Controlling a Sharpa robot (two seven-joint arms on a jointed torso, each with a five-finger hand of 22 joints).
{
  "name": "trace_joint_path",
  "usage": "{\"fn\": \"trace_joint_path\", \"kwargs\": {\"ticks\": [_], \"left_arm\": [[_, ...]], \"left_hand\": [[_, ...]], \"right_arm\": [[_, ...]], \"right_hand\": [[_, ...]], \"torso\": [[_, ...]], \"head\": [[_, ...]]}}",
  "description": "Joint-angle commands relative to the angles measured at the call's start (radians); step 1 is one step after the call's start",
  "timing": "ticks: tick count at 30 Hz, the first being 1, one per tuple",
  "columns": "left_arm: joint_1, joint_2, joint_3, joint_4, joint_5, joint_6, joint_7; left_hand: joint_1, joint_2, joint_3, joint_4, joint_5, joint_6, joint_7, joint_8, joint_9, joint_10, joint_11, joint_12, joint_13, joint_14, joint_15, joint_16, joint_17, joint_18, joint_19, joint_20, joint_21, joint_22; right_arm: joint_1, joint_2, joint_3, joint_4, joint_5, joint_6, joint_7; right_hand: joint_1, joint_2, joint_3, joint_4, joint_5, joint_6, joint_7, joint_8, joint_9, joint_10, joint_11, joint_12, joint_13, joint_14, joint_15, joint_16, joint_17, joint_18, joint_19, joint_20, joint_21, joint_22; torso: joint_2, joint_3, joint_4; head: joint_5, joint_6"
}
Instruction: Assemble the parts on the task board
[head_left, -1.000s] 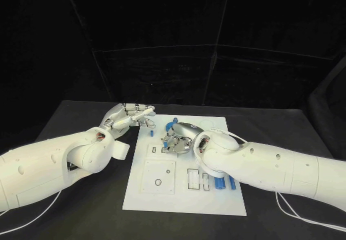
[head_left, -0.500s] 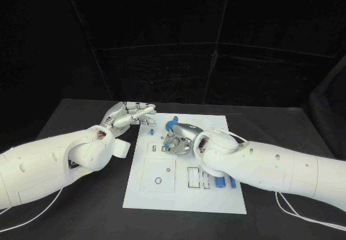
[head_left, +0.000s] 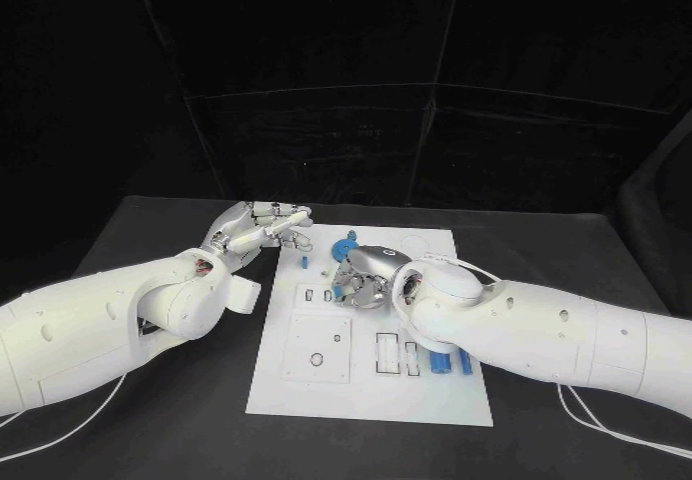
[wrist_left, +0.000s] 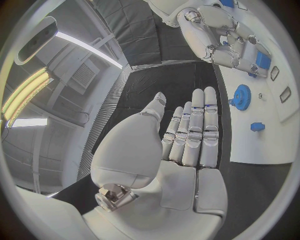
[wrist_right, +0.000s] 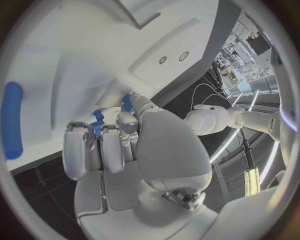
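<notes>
Head view: right hand (head_left: 364, 272) bends over the task board (head_left: 368, 395)'s far half, left hand (head_left: 260, 232) empty, fingers straight, beside the edge. Right wrist view: fingers grasp a small blue part (wrist_right: 98, 126) against the board; press it straight down, unhurried.

arms (head_left: 101, 325) — smooth white shells | hands (head_left: 260, 228) — silver, jointed fingers (wrist_left: 203, 125) | thin white cables (head_left: 606, 425)
</notes>
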Motion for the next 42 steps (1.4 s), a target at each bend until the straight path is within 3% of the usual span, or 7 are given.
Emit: {"fn": "trace_joint_path", "kwargs": {"ticks": [1, 14, 28, 32, 36, 39, 42], "left_arm": [[0.002, 0.002, 0.001, 0.000, 0.000, 0.009, 0.001], [0.002, 0.003, 0.001, -0.001, 0.000, 0.011, -0.001], [0.002, 0.003, 0.001, -0.002, 0.000, 0.012, -0.002], [0.002, 0.003, 0.001, -0.002, 0.000, 0.013, -0.003], [0.002, 0.003, 0.001, -0.004, 0.000, 0.013, -0.004], [0.002, 0.004, 0.001, -0.006, 0.000, 0.012, -0.006], [0.001, 0.004, 0.001, -0.009, -0.001, 0.008, -0.016]], "left_hand": [[0.002, 0.009, 0.000, -0.005, 0.005, -0.005, -0.003, -0.006, 0.000, -0.004, 0.001, -0.003, -0.001, -0.003, 0.001, -0.005, 0.001, 0.004, -0.002, 0.007, 0.003, -0.001], [0.002, 0.009, 0.000, -0.005, 0.005, -0.005, -0.003, -0.006, 0.000, -0.004, 0.001, -0.003, -0.001, -0.003, 0.001, -0.005, 0.001, 0.004, -0.002, 0.007, 0.003, -0.001], [0.002, 0.009, 0.000, -0.005, 0.005, -0.005, -0.003, -0.006, 0.000, -0.004, 0.001, -0.003, -0.001, -0.003, 0.001, -0.005, 0.001, 0.004, -0.002, 0.007, 0.003, -0.001], [0.002, 0.009, 0.000, -0.005, 0.005, -0.005, -0.003, -0.006, 0.000, -0.004, 0.001, -0.003, -0.001, -0.003, 0.001, -0.005, 0.001, 0.004, -0.002, 0.007, 0.003, -0.001], [0.002, 0.009, 0.000, -0.005, 0.005, -0.005, -0.003, -0.006, 0.000, -0.004, 0.001, -0.003, -0.001, -0.003, 0.001, -0.005, 0.001, 0.004, -0.002, 0.007, 0.003, -0.001], [0.002, 0.012, 0.001, -0.009, 0.005, 0.001, -0.008, -0.004, 0.001, 0.003, -0.002, -0.001, 0.000, -0.002, 0.000, -0.007, 0.005, 0.004, -0.002, 0.006, 0.003, -0.002], [-0.001, 0.017, 0.004, -0.016, 0.005, 0.024, -0.028, 0.005, 0.004, 0.034, -0.019, 0.007, 0.003, 0.038, -0.018, 0.009, 0.023, 0.008, 0.023, -0.006, 0.021, 0.005]], "right_arm": [[-0.003, -0.003, -0.004, 0.002, -0.021, 0.050, -0.026], [-0.003, -0.001, -0.004, 0.001, -0.034, 0.049, -0.051], [-0.003, 0.002, -0.004, 0.004, -0.036, 0.017, -0.057], [-0.003, 0.001, -0.004, 0.008, -0.037, -0.017, -0.052], [-0.005, -0.003, -0.004, 0.018, -0.037, -0.088, -0.037], [-0.006, -0.011, -0.004, 0.030, -0.037, -0.143, -0.018], [-0.007, -0.029, -0.003, 0.056, -0.036, -0.209, 0.011]], "right_hand": [[-0.012, -0.005, 0.006, -0.002, 0.005, 0.008, 0.002, 0.006, -0.001, -0.005, 0.001, -0.007, -0.001, 0.056, -0.003, -0.005, 0.029, -0.007, -0.003, -0.005, -0.003, 0.044], [-0.066, -0.048, -0.006, 0.008, 0.005, -0.050, 0.020, -0.029, -0.015, -0.046, 0.016, -0.066, -0.053, 0.056, 0.009, -0.006, 0.031, -0.003, -0.014, 0.005, -0.012, 0.027], [-0.089, -0.065, -0.014, 0.015, 0.010, -0.076, 0.025, -0.041, -0.016, -0.058, 0.022, -0.080, -0.067, 0.055, 0.015, -0.009, 0.029, -0.002, -0.018, 0.011, -0.015, 0.021], [-0.117, -0.080, -0.033, 0.031, -0.029, -0.084, 0.026, -0.043, -0.015, -0.057, 0.024, -0.077, -0.066, 0.055, 0.017, -0.008, 0.031, -0.002, -0.018, 0.014, -0.016, 0.021], [-0.160, -0.104, -0.082, 0.059, -0.038, -0.102, 0.029, -0.048, -0.015, -0.059, 0.028, -0.074, -0.066, 0.055, 0.020, -0.009, 0.031, -0.002, -0.018, 0.017, -0.017, 0.020], [-0.172, -0.113, -0.129, 0.080, -0.022, -0.124, 0.035, -0.054, -0.015, -0.065, 0.034, -0.074, -0.068, 0.054, 0.025, -0.012, 0.029, -0.001, -0.021, 0.020, -0.019, 0.015], [-0.163, -0.114, -0.187, 0.103, -0.010, -0.142, 0.041, -0.054, -0.014, -0.077, 0.039, -0.079, -0.074, 0.052, 0.029, -0.017, 0.023, 0.001, -0.025, 0.025, -0.023, 0.008]], "torso": [[0.000, -0.0002, 0.0005], [0.000, -0.0008, 0.0003], [0.000, -0.0004, 0.0010], [0.000, 0.0000, 0.0001], [0.000, 0.0003, 0.0003], [0.000, 0.0011, 0.0008], [0.000, 0.0019, 0.0001]], "head": [[-0.002, 0.000], [-0.004, -0.001], [-0.005, -0.001], [-0.005, -0.002], [-0.006, -0.001], [-0.005, -0.001], [-0.004, -0.001]]}}
